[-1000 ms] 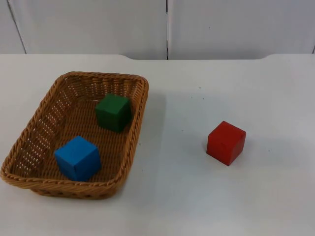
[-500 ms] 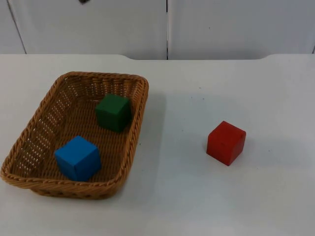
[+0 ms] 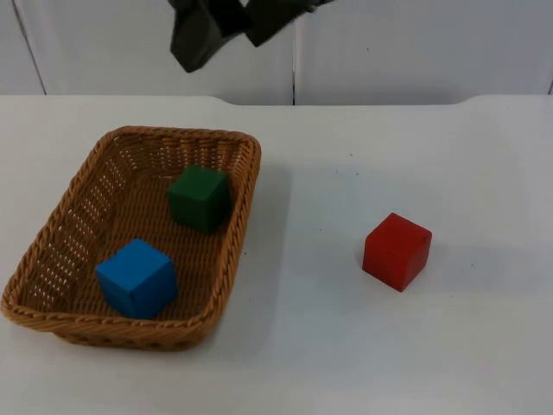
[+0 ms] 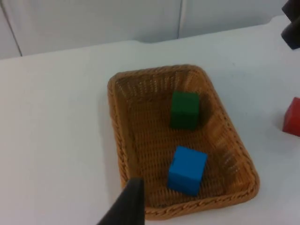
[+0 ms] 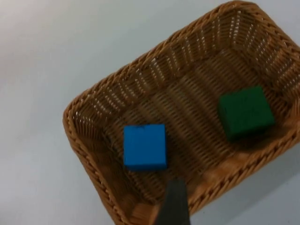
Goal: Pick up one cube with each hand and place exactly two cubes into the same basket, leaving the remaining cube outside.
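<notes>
- I see the red cube [image 4: 293, 116] cut off by the left wrist view's edge
- a gripper [image 3: 226, 28] is cropped at the top view's edge; possibly the right one; its fingers I can't judge

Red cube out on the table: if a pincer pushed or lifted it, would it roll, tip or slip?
The red cube rests flat on the white table, so a push would probably slide it, not roll it. Its flat, sharp-edged sides look rigid and should suit a two-finger grip. The painted-looking finish may be slightly slippery.
</notes>
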